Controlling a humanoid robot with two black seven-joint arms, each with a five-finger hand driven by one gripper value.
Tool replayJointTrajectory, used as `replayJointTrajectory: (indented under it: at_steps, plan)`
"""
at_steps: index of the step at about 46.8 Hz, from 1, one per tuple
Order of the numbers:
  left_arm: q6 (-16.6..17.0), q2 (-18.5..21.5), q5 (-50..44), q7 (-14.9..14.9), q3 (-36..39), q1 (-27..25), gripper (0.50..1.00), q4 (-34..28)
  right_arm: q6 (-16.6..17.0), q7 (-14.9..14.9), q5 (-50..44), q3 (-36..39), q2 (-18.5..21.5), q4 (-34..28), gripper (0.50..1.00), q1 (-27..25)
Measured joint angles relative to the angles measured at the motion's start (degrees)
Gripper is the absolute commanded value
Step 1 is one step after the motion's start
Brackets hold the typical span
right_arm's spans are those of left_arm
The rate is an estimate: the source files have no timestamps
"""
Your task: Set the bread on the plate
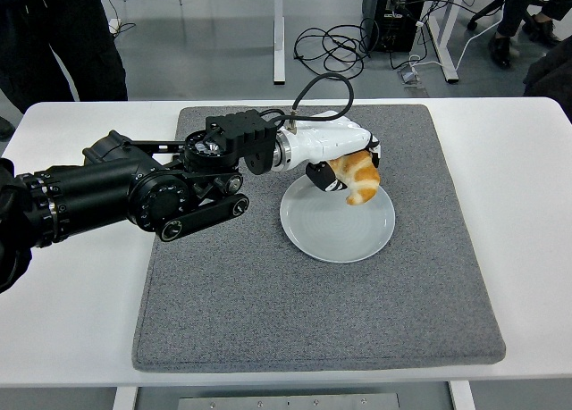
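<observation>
L arm (134, 191), black, enters from the left edge and reaches across the grey mat (268, 294) toward table centre. L hand (335, 155), white shell w/ dark finger pads, is curled around the bread (359, 178): fingers wrap it from above and from the left side, grip closed on the item. Bread is a golden-brown croissant w/ pale patches, held tilted, lower tip pointing down. It sits over the upper part of the plate (344, 236); tip is still several cm above the plate surface, not touching it. Plate is round, pale grey-blue, lying flat on the mat, right of mat centre, nothing else on it. Mat covers most of the middle of the white table (527, 205); bare tabletop shows on both sides and along the near edge. A black cable (313, 88) loops up from the wrist and back down behind the hand. R arm is not visible. Background: a person in dark clothes (54, 35) stands at top left beyond the table; more cables (335, 46) lie on the floor at top centre.
</observation>
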Motion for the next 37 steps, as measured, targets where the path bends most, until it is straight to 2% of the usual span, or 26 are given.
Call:
replayJointTrajectory:
  at_steps: [26, 37]
  plan:
    - [0.2, 0.0, 0.1, -0.8, 2.1, 3.4, 0.5, 1.9, 0.0, 0.0, 0.0, 0.0, 0.0, 0.0, 1.0, 0.0]
    - [0.2, 0.0, -0.1, -2.6, 4.6, 3.7, 0.5, 4.5, 0.0, 0.0, 0.0, 0.0, 0.0, 0.0, 1.0, 0.0]
